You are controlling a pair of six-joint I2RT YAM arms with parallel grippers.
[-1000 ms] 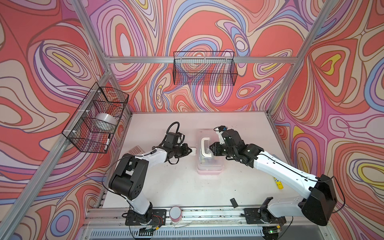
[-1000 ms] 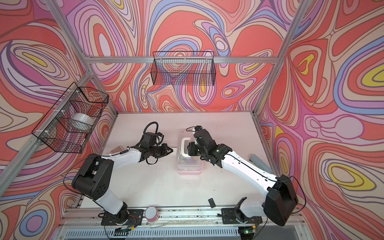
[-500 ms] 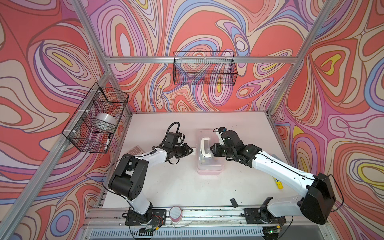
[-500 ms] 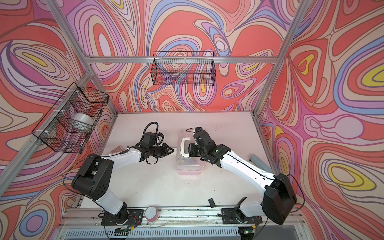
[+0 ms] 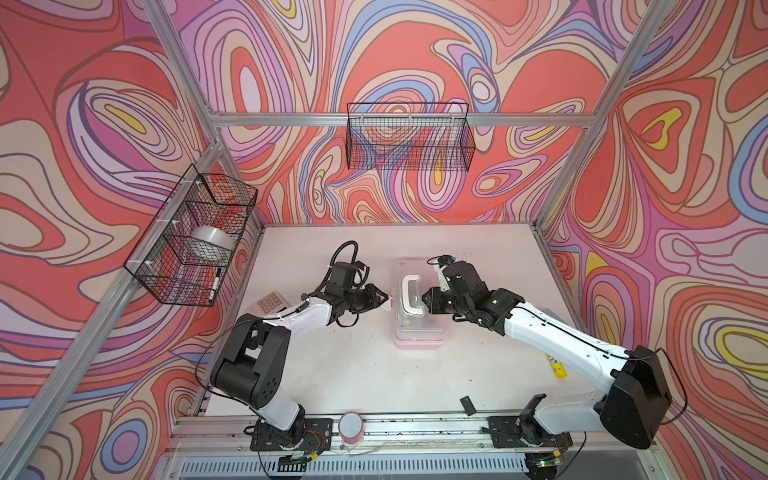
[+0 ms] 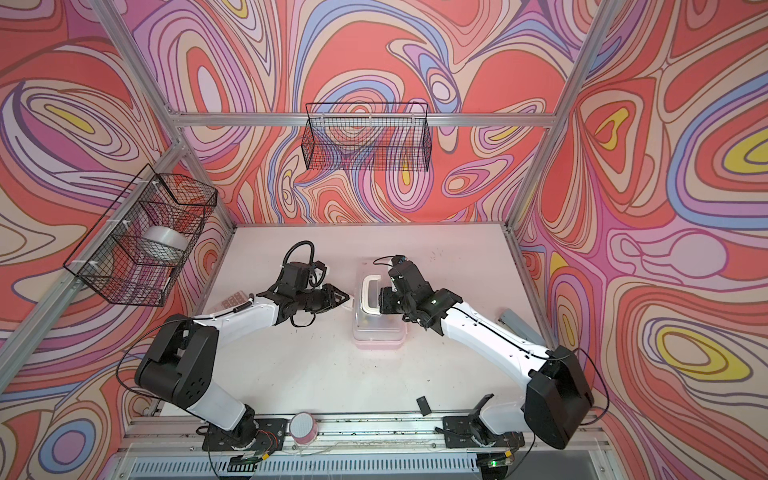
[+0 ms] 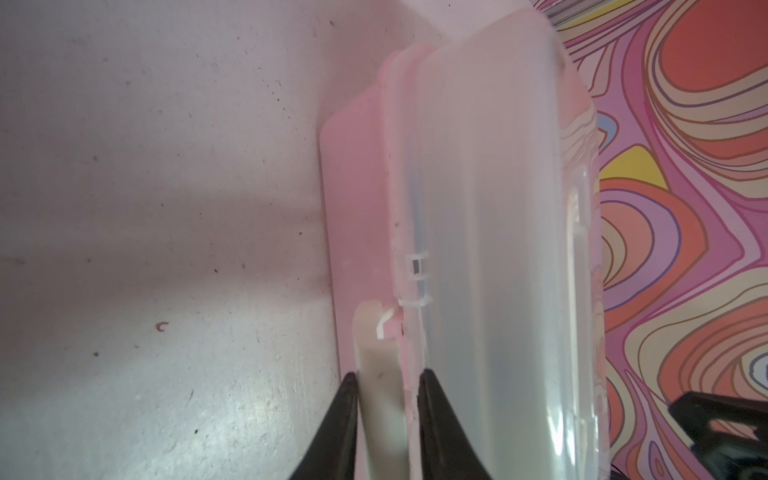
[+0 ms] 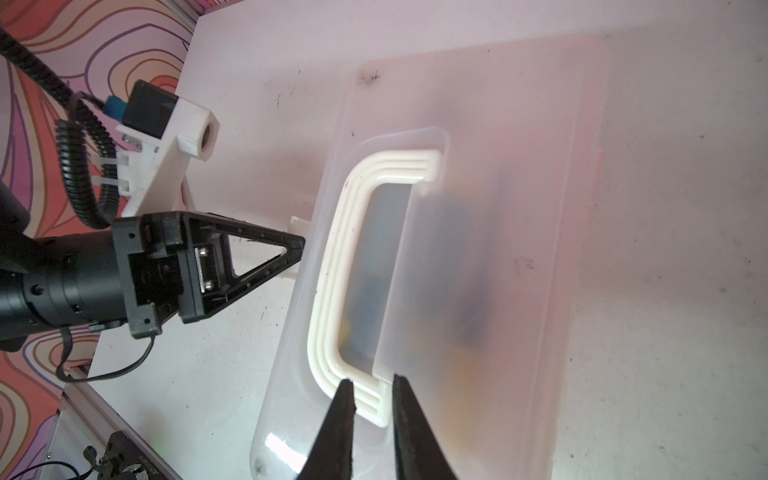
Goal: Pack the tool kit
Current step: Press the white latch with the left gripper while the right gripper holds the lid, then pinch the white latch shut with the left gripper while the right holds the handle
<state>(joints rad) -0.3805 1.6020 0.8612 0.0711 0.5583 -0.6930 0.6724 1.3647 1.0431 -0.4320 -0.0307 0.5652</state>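
Two tools are at the tool kit, which stands near the middle of the worktop, between the two arms. The kit consists of a pink base with a clear lid lying down on it. Dark and yellowish shapes show dimly through the lid and cannot be identified.

Left tool: it meets the kit's left long side, low to the worktop. In the left wrist view its two black fingers stand slightly apart, with the white latch and the edge of the pink rim between them. No gap shows on either side, but whether the fingers press on the latch cannot be told. The latch sits at the seam of lid and base.

Right tool: it comes in over the lid from the right. It is just over one end leg of the white handle, the leg nearer the arm bases. The handle appears to lie flat in its recess on the lid.

Other items: a calculator lies at the worktop's left edge, partly behind the left arm. A yellow glue stick lies at the right edge, beside the right arm. Both are well apart from the kit. A wire basket on the left wall holds a roll of tape.
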